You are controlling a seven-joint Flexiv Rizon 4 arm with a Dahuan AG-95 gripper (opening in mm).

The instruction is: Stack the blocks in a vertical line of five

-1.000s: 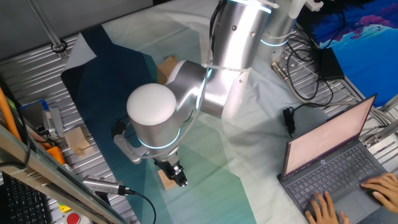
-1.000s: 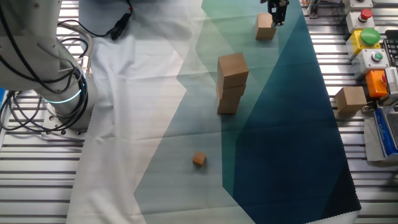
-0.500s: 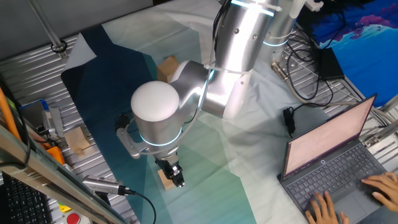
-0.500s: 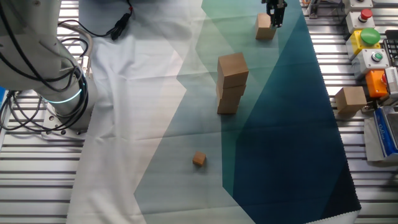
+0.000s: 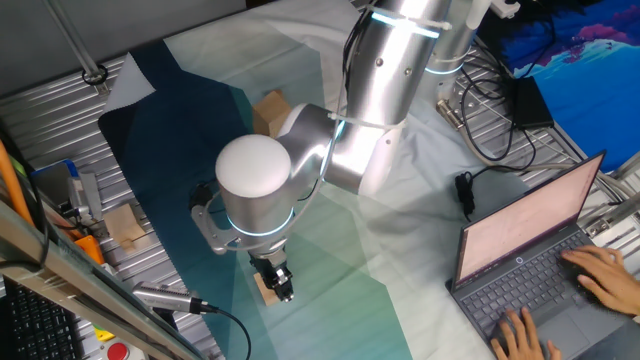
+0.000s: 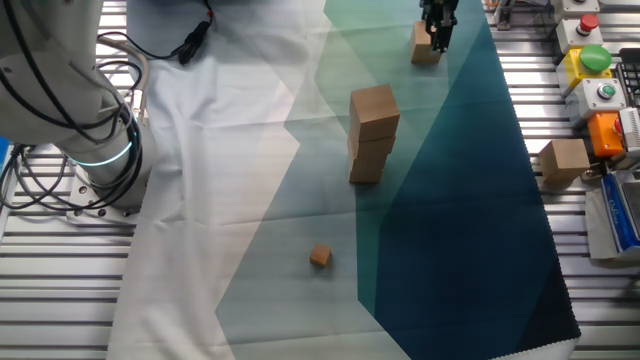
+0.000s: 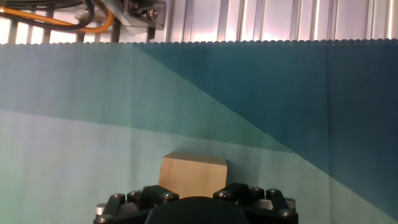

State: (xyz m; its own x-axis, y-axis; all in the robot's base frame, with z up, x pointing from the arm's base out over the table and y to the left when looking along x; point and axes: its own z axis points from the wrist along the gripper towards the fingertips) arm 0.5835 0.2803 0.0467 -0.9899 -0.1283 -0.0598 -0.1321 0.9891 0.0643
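Near the front of the cloth, about midway across: small cube (image 6: 320, 257). Disregard; not part of the task.

Mid-cloth: partial stack (image 6: 372, 135), upright, well apart from the arm. Block count not readable with certainty. Treat as easily toppled by a hard or off-centre placement.

Further right, near the cloth's far edge: lone block (image 6: 424, 46), flat on the cloth, with gripper (image 6: 437, 40) directly at it. Centred just ahead of the hand in the hand view (image 7: 193, 175). Jaws are open, not closed on it.

Likely faults:
- Closing off-centre: twists the block, so it sits skewed on the stack.
- Lifting on a shallow grip: drops it in transit.
- Snagging cloth between the fingers: drags the stack.

Far right, off the cloth: pale block (image 6: 563, 160). Do not pick.
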